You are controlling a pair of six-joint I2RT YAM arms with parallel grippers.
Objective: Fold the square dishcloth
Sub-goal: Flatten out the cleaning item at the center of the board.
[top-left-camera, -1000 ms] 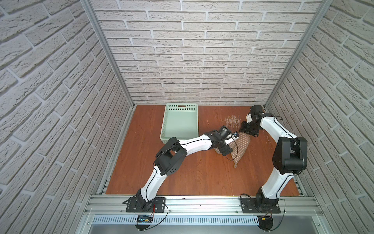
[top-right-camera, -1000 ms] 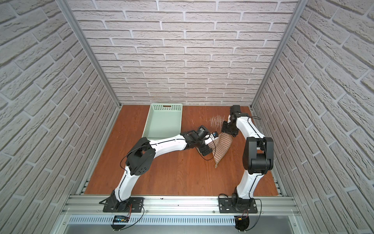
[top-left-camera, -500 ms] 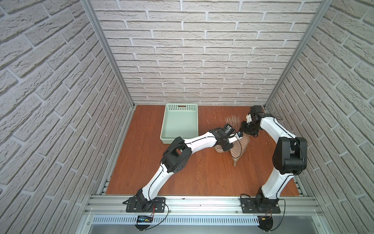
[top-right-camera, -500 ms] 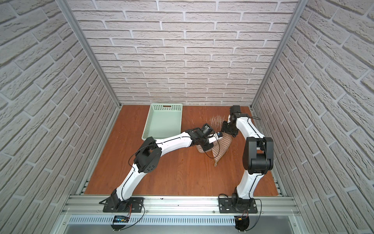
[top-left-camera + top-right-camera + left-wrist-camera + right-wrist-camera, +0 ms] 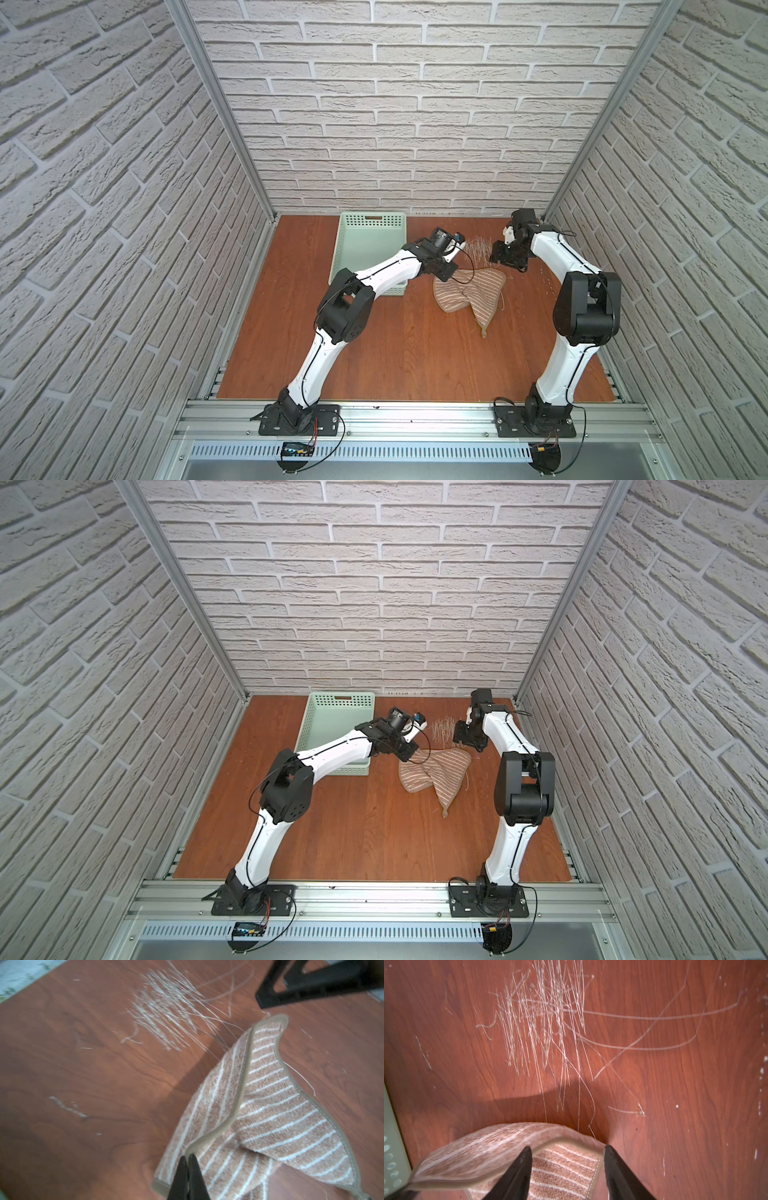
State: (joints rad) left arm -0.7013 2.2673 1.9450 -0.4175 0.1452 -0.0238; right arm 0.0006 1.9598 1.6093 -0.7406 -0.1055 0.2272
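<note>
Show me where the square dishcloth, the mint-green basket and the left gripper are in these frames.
square dishcloth point(image 5: 482, 293): in a top view, middle of the striped fabric.
mint-green basket point(image 5: 368, 249): in a top view, bare floor inside it.
left gripper point(image 5: 188, 1157): left wrist view, closed fingertips pinching the cloth's hem.

Bright even light; wrist views motion-blurred
</note>
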